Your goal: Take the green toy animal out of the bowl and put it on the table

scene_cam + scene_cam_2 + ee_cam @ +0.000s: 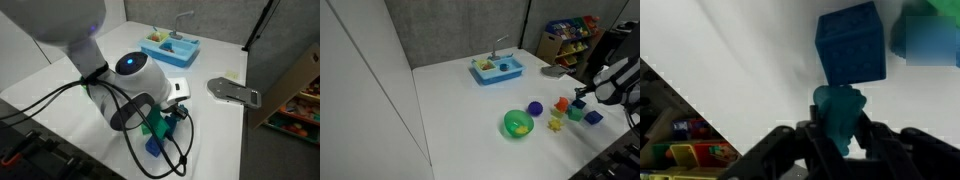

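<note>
My gripper (840, 135) is shut on the green toy animal (840, 112), a small teal lumpy piece held between the fingers in the wrist view. It hangs just in front of a blue block (851, 45) on the white table (730, 60). In an exterior view the gripper (580, 93) is at the right, over a cluster of blocks and well away from the green bowl (518, 124). The bowl holds only a yellow piece (521, 127). In an exterior view the arm hides most of the gripper (170, 117).
A purple ball (534, 108), orange toy figure (561, 104), yellow star (556, 124), green cube (576, 114) and blue block (593, 118) lie near the gripper. A blue tray (497, 69) stands at the back. A grey flat tool (232, 90) lies near the table edge.
</note>
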`<state>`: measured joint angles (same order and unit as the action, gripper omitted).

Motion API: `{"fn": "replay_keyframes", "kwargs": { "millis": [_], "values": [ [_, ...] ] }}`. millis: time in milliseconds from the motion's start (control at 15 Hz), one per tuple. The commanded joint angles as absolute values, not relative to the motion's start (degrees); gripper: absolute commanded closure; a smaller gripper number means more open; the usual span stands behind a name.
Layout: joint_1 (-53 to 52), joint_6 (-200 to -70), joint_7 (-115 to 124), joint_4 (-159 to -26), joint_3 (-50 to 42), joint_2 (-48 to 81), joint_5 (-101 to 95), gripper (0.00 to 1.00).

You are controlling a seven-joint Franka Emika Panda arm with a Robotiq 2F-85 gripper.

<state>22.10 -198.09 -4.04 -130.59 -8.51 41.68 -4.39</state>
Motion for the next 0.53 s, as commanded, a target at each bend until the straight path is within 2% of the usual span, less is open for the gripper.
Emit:
{"fn": "replay_keyframes", "kwargs": {
  "millis": [0,267,333,467],
  "values": [
    [22.2,-198.1,-5.2,-133.1,-9.2,39.1,-5.8,0.38],
    [22.2,-198.1,-5.5,-134.6,-9.1,37.6,-6.0,0.06],
    [22.4,-198.1,-5.5,-135.4,-8.8,36.6,-6.3,0.02],
    [22.7,-198.1,-5.5,-137.2,-8.2,34.6,-7.1,0.00]
  ]
}}
